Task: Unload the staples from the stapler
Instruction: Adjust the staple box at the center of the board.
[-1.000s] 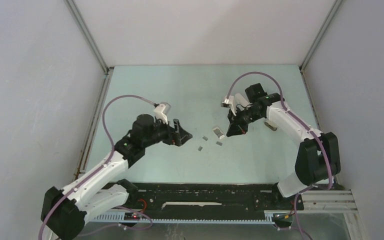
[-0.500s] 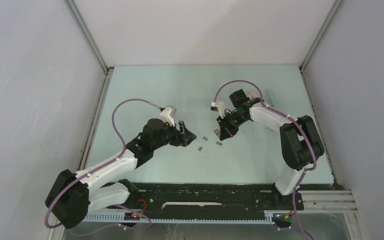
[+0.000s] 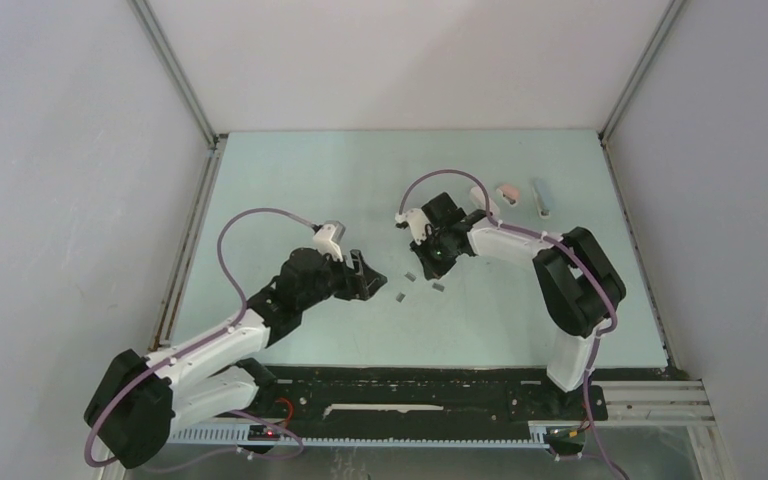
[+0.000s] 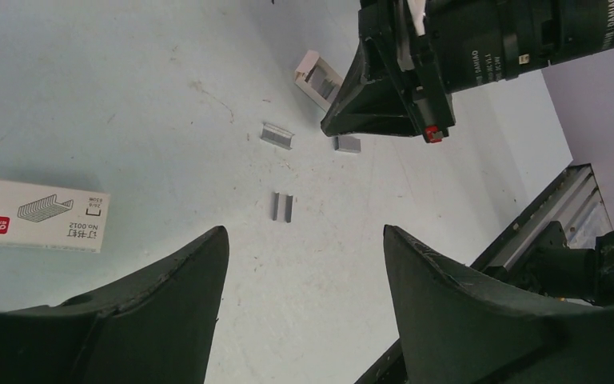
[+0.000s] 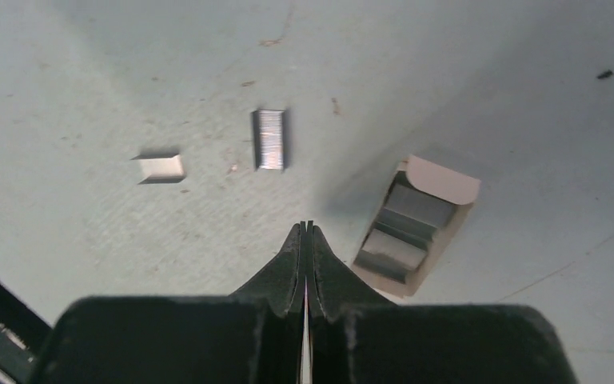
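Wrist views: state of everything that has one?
left gripper: open, empty.
right gripper: shut, nothing visibly held.
staple box: lying flat, label up, looks closed.
staple tray: open, part full.
loose staples: lying flat, outside box and tray.

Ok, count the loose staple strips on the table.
3 strips: one near the open tray, one by the shut right hand, one in front of the left hand, possibly two side by side. The arms may hide others.
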Robot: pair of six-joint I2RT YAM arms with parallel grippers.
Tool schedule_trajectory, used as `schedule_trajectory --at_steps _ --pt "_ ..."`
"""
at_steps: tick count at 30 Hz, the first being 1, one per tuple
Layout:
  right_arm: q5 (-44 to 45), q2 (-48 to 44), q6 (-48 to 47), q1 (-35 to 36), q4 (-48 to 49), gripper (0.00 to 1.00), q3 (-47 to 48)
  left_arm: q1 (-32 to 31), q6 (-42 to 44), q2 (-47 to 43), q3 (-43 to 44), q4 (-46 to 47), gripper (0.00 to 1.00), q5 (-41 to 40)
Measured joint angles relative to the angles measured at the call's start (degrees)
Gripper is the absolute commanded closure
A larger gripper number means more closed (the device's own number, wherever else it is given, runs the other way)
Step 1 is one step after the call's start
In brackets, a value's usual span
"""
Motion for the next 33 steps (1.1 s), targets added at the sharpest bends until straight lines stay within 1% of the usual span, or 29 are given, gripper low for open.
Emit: schedule_trajectory --at_steps 7,20,29,33 --pt "4.83 1.88 1.07 0.11 -0.04 1.00 0.31 0.00 -0.44 -0.85 -0.85 0.22 0.23 -0.85" --pt "8.07 2.12 -0.07 0.42 -1.09 1.00 0.85 0.00 -0.44 -1.11 -0.85 0.37 0.22 -0.79" --pt "7.13 1.70 -2.91 -0.61 -3.93 1.00 1.03 -0.13 -0.31 0.92 -0.85 2.23 0.22 -0.15" --pt "3.72 -0.35 -4.72 -1.90 -6.38 1.00 1.03 -0.74 -0.22 2.01 -0.83 2.43 0.22 -0.20"
